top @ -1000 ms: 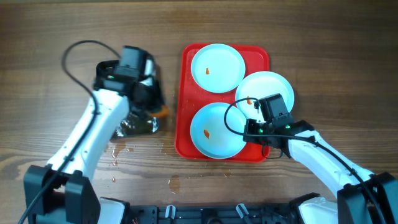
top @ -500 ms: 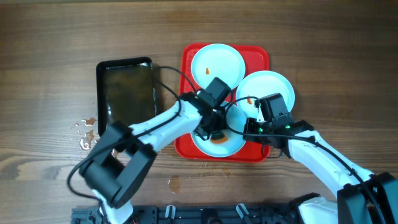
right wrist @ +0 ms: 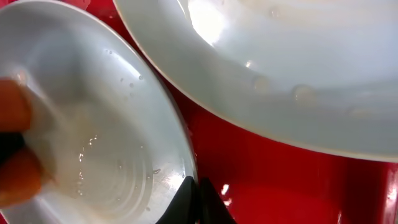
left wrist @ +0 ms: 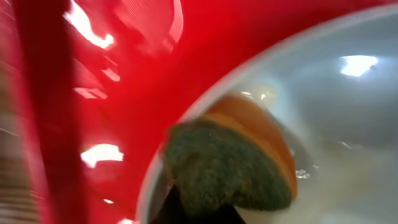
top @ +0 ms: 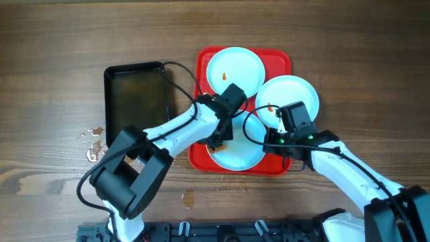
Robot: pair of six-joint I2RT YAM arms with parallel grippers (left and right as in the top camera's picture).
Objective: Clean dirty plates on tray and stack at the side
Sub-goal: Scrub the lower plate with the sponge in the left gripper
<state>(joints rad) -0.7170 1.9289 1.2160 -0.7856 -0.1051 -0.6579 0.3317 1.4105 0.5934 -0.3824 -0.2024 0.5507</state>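
Overhead: tray [top: 281,60] holds all three plates, none stacked yet. 6 o'clock plate [top: 245,156] looks wiped. 12 o'clock plate [top: 235,67] and 3 o'clock plate [top: 292,94] still show smears. Left claw [top: 220,141] has shifted from the 6 o'clock plate's centre to its 9 o'clock edge.
Left wrist: left claw pinching sponge [left wrist: 227,168].
Right wrist: right claw [right wrist: 199,198] pressed together on the 6 o'clock plate's rim.

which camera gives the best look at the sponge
Left wrist: the sponge is in the lower middle of the frame, green scrub face and orange body on the plate, though blurred. Right wrist catches only an orange blur at the left edge. Overhead, the left gripper hides it.
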